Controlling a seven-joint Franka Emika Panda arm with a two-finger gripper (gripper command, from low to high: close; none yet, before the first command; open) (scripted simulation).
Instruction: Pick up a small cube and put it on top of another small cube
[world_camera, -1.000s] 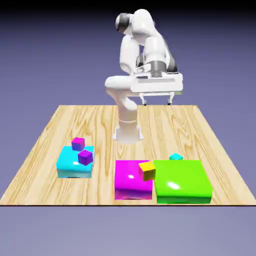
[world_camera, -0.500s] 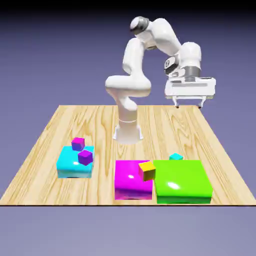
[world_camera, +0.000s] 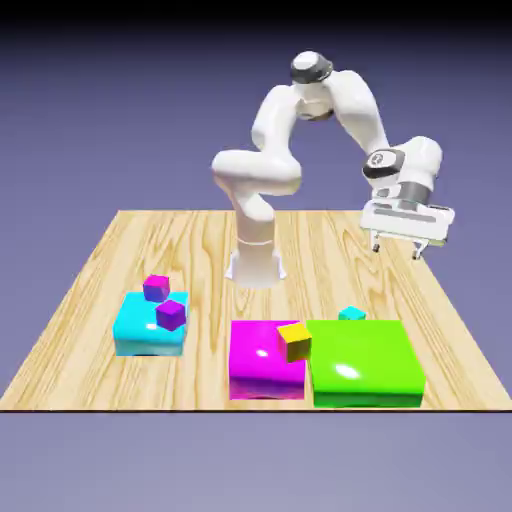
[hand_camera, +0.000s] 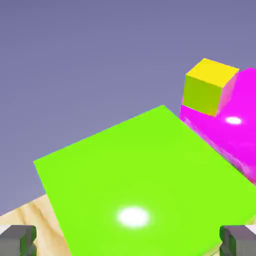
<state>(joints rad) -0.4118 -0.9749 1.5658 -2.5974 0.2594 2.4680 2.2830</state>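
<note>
The tiny cyan cube (world_camera: 351, 314) rests on the table just behind the large green block (world_camera: 364, 362), partly hidden by its far edge. My gripper (world_camera: 398, 249) hangs open in the air above the table at the exterior view's right, behind and above that cube, holding nothing. A small yellow cube (world_camera: 294, 342) sits on the magenta block (world_camera: 262, 360) by the green block's edge. In the hand view the green block (hand_camera: 145, 180) fills the middle, with the yellow cube (hand_camera: 207, 86) and magenta block (hand_camera: 235, 130) at right; the cyan cube is out of that view. Both fingertips (hand_camera: 17, 239) show wide apart.
A large flat cyan block (world_camera: 148, 325) at the exterior view's left carries a small purple cube (world_camera: 171, 314), with a small magenta-topped purple cube (world_camera: 155, 288) at its far edge. The robot's base (world_camera: 254, 265) stands mid-table at the back.
The arm has swung from the middle toward the exterior view's right and come down, bringing the open gripper lower and nearer the green block. No cube has moved.
</note>
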